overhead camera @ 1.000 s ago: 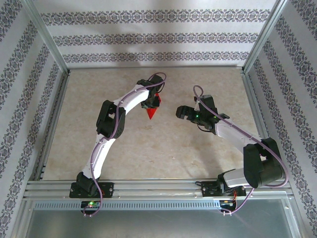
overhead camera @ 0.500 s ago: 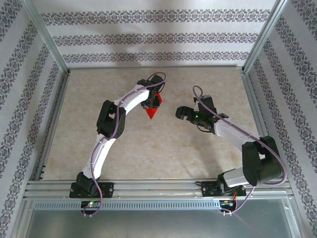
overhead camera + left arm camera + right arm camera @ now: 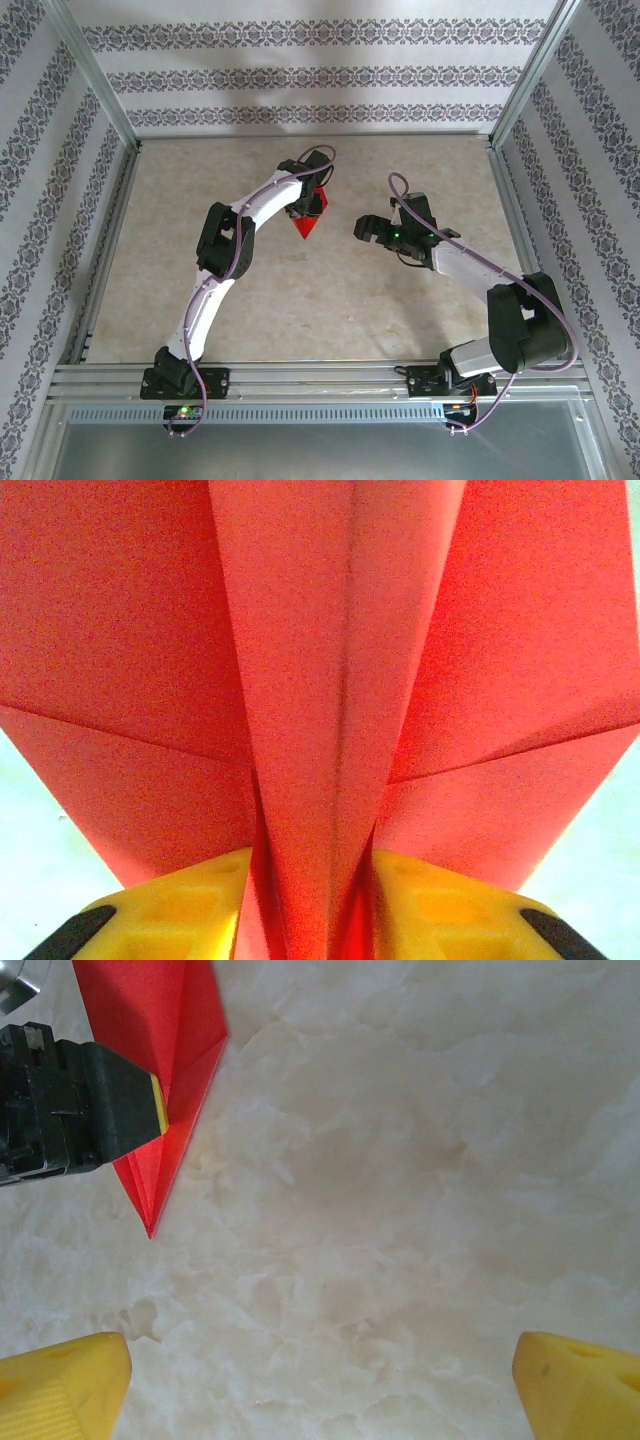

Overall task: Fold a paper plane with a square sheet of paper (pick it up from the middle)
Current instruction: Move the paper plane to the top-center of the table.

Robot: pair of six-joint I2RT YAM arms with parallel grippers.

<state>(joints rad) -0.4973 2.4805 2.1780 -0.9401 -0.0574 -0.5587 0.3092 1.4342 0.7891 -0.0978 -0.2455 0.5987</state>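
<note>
The paper plane (image 3: 307, 222) is a bright red pointed dart at mid table, nose toward the near side. In the left wrist view the paper plane (image 3: 330, 680) spreads its wings, and its centre keel runs down between my yellow fingers (image 3: 180, 910). My left gripper (image 3: 312, 865) stands slightly open, with thin shaded gaps on both sides of the keel. From above, the left gripper (image 3: 300, 207) sits over the plane's tail. My right gripper (image 3: 362, 228) is open wide to the right of the plane with nothing in it. In its view the plane (image 3: 165, 1080) lies upper left, beyond the open gripper (image 3: 320, 1360).
The marble-patterned tabletop (image 3: 330, 290) is bounded by aluminium rails (image 3: 110, 240) and patterned walls. The left arm's black finger (image 3: 90, 1105) shows beside the plane in the right wrist view. Bare surface lies between the right fingertips (image 3: 70, 1385).
My left jaws have parted a little around the plane's keel. The plane has barely moved. The right gripper has barely moved and stays wide open.
</note>
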